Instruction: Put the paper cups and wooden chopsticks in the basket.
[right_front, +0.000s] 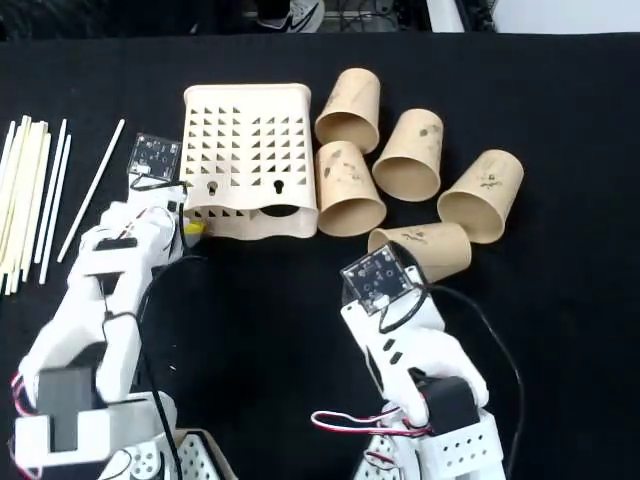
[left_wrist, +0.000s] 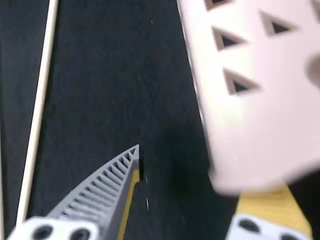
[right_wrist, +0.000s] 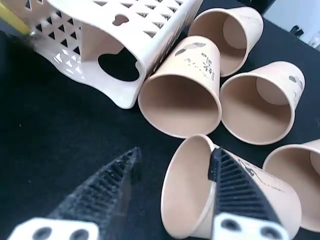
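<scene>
Black desk (right_front: 560, 90), seen from above. Far left, near the desk's left edge, a bundle of chopsticks (right_front: 25, 200) lies flat, long axes running front to back. One loose chopstick (right_front: 92, 188) lies apart from it, slanted, btwn bundle and basket (right_front: 248, 150).

Left arm (right_front: 95, 310) is stretched fwd, low over the desk. The left claw (left_wrist: 192, 177) sits at the basket's near left corner w/ its fingers apart. The grey finger (left_wrist: 107, 192) is over bare desk; the other, w/ a yellow pad, is partly hidden behind the basket corner, can't tell if touching.

The basket sits centre-back, lattice face up.

Five cups (right_front: 412, 155) lie on their sides just right of the basket. Four have mouths toward the arms. The nearest cup (right_front: 430, 250) lies crosswise, mouth to the left.

Right arm (right_front: 420, 370) is bent fwd. The right claw (right_wrist: 175, 152) is part open at that cup's rim, one finger (right_wrist: 235, 190) over its outer wall, the other over bare desk beside the mouth.

Room to move: the desk stretch btwn the arms in front of the basket, and more desk right of the cups.
</scene>
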